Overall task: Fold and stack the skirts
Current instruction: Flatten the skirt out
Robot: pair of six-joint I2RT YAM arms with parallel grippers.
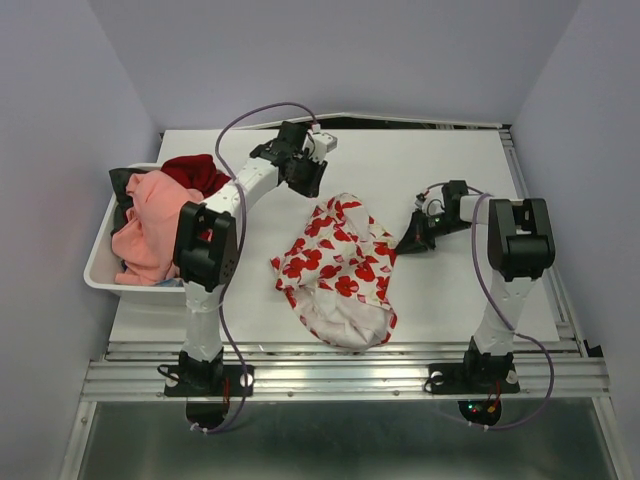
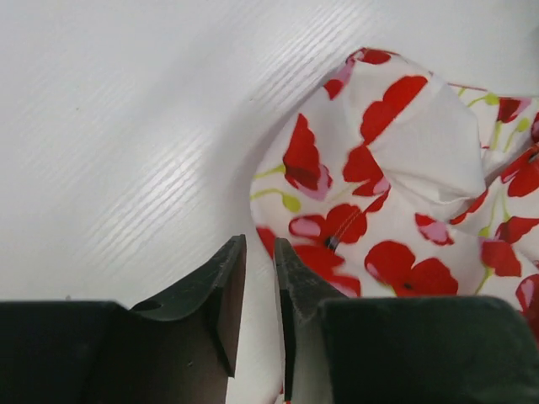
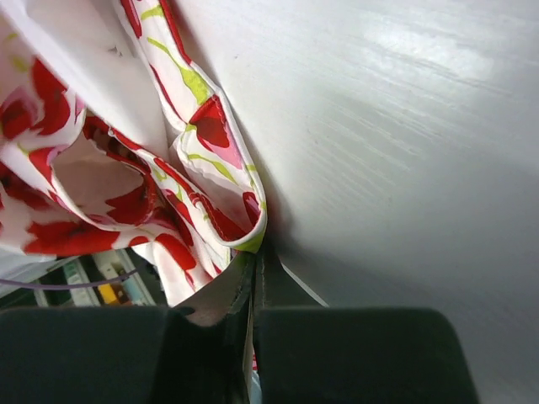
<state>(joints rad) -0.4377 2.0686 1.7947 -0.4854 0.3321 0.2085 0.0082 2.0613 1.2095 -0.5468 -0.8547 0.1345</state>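
A white flowered skirt point(image 1: 340, 270) with red poppies lies crumpled near the middle of the white table point(image 1: 440, 170), one rounded end towards the near edge and the other pointing to the far side. The right pincer point(image 1: 408, 242) sits low at the garment's right edge; its wrist camera shows the fingers clenched on a fold of the hem point(image 3: 248, 240), the printed cloth point(image 3: 126, 168) bunched to the left of it and bare table to the right. The left pincer point(image 1: 305, 180) hangs over the table just beyond the skirt's far end. From its own camera the two dark fingers point(image 2: 227, 286) stand only a narrow slit apart, holding nothing, with the poppy print point(image 2: 404, 168) just to their right and plain table to the left. At the table's left edge stands a white bin point(image 1: 100, 275) holding a heaped salmon-pink skirt point(image 1: 155, 220), a dark red garment point(image 1: 195, 172) at its far end and a dark piece of cloth point(image 1: 120, 185) at the far left corner.
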